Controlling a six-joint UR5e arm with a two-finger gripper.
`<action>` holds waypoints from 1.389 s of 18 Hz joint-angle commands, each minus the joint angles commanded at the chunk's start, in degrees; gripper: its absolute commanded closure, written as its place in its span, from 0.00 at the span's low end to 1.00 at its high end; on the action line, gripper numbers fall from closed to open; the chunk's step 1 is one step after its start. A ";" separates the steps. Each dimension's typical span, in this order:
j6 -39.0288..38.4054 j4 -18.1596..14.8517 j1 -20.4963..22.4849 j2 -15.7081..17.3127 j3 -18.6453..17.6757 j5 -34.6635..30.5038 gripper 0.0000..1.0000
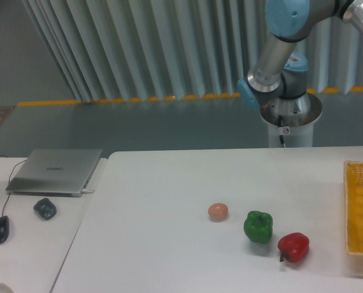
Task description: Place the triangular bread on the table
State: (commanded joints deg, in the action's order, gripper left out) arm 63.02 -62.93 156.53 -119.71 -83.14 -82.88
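basket (359, 207) at table (157, 183) right edge, contents unclear | jaws out of frame, state unknown

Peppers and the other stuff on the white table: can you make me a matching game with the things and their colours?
Things:
1. ball
2. left pepper
3. right pepper
4. basket

Colours:
a. yellow
b. red
c. pinkish-orange
d. green

Pairs: 1-c, 2-d, 3-b, 4-a
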 joint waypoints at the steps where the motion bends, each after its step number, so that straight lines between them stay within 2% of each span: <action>1: -0.09 0.00 0.00 -0.17 0.09 0.00 0.43; 2: 0.09 0.00 0.00 -0.18 0.09 -0.09 0.44; 5: 0.09 -0.09 0.00 0.00 0.17 -0.09 0.56; 7: 0.26 -0.44 0.17 0.26 0.26 0.00 0.60; 9: 0.26 -1.05 0.35 0.61 0.53 0.26 0.60; 14: 0.53 -6.14 0.26 1.76 2.63 1.14 0.60; 16: 0.70 -6.68 0.18 2.46 2.81 1.58 0.61; 18: 0.70 -7.73 0.18 2.90 2.81 2.72 0.69; 22: 0.53 -8.61 0.00 3.25 3.08 3.08 0.70; 23: 0.61 -8.35 0.00 3.16 2.99 3.16 0.56; 24: 0.79 -7.65 0.17 2.99 3.16 3.16 0.09; 25: 0.44 -6.17 0.26 2.73 3.95 3.08 0.00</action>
State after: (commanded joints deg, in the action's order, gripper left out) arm 63.46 -69.10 156.80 -116.98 -79.20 -79.80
